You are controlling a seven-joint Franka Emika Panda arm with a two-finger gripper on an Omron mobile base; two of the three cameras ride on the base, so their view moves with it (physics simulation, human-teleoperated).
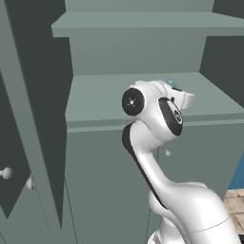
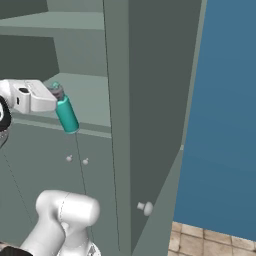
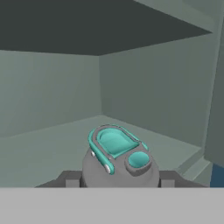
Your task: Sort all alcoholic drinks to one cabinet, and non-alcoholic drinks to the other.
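Note:
A fat teal bottle (image 2: pixel 66 116) with a grey cap, one of the non-alcoholic drinks, hangs tilted at the front edge of the open cabinet's lower shelf (image 2: pixel 92 97). My gripper (image 2: pixel 56 96) is shut on its cap end. In the hand view I look down on the grey cap with its teal lid (image 3: pixel 117 146), a dark fingertip (image 3: pixel 70 178) at each side, my gripper (image 3: pixel 119 178) around it, and the bare shelf floor (image 3: pixel 48 144) and back corner beyond. In the left base view a teal speck of the bottle (image 1: pixel 170 82) peeks over the white hand.
The cabinet's right door (image 2: pixel 150 115) stands open, its knob (image 2: pixel 146 207) low down. The left door (image 1: pixel 28 119) is open too. An upper shelf (image 1: pixel 143 24) lies above. Lower cabinet knobs (image 2: pixel 69 158) sit below the shelf. A blue wall (image 2: pixel 225 125) is at the right.

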